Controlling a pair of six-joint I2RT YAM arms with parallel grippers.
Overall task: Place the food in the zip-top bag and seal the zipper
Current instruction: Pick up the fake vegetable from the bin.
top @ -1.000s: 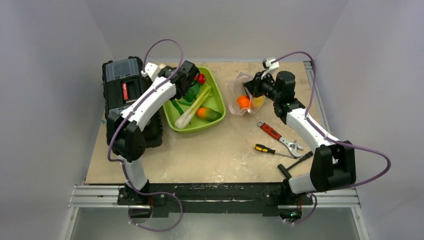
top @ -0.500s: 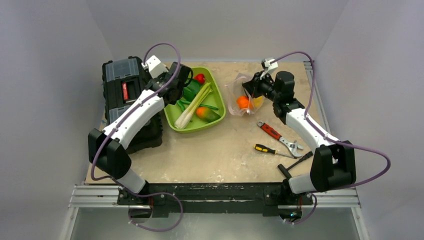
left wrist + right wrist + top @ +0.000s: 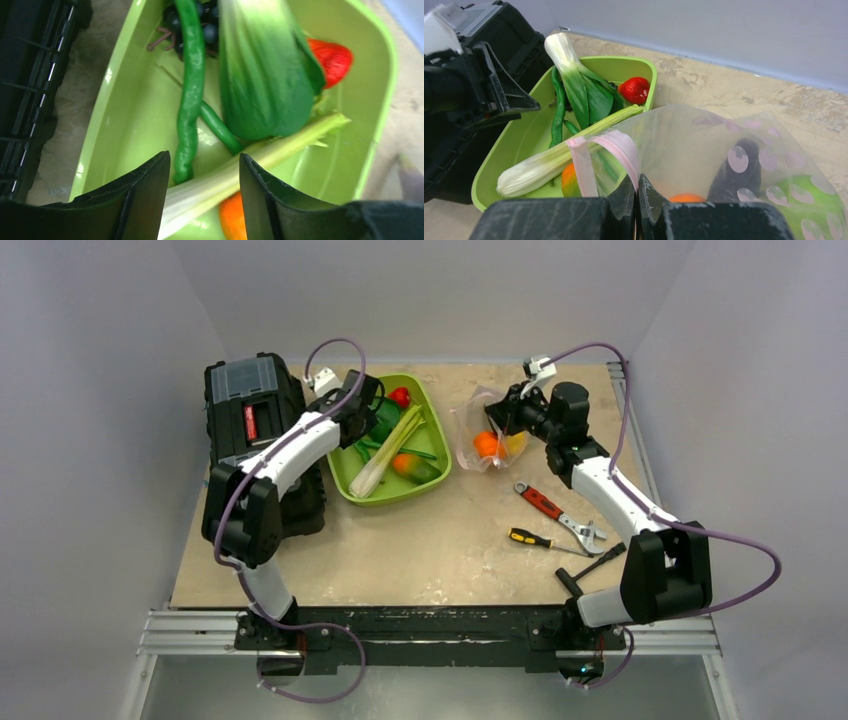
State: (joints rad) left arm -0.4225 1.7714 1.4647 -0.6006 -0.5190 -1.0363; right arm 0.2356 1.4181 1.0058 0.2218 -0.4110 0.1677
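Note:
The clear zip-top bag [image 3: 480, 430] stands at the table's back right, with an orange [image 3: 487, 444] and a yellow piece inside. My right gripper [image 3: 636, 192] is shut on its pale pink zipper strip [image 3: 616, 145] and holds the mouth up. My left gripper [image 3: 205, 172] is open and empty above the green tray [image 3: 107, 120], over a pale celery stalk [image 3: 250, 165], a green bean [image 3: 190, 95], a bok choy [image 3: 265, 75], a strawberry [image 3: 332, 57] and an orange piece [image 3: 232, 220]. In the top view the left gripper [image 3: 362, 412] hangs over the tray's left part.
A black toolbox [image 3: 250, 420] stands left of the tray. A red-handled wrench [image 3: 555, 510], a yellow-and-black screwdriver [image 3: 540, 540] and a black hammer [image 3: 590, 565] lie at the right front. The back wall is close behind the tray and bag.
My left arm has shifted and its gripper moved lower over the tray's left side. The right arm and the bag have not moved.

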